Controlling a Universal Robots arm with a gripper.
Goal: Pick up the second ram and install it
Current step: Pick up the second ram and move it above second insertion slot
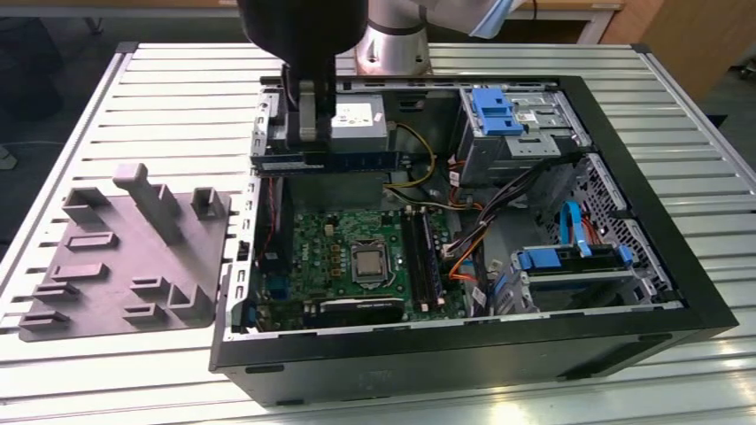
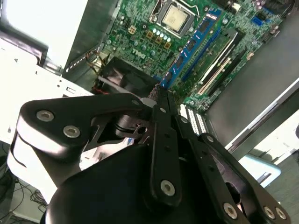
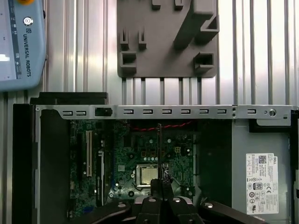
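While the gripper (image 1: 310, 149) hangs over the far part of the open computer case (image 1: 473, 354), its jaws pinch the second ram (image 1: 354, 162) by its upper edge. The stick is held level in the air above the motherboard (image 1: 354, 257), just beside the power supply (image 1: 360, 122). On the exterior view's left, the grey tray (image 1: 119, 266) lies on the slatted table (image 1: 189, 97) beside the case.
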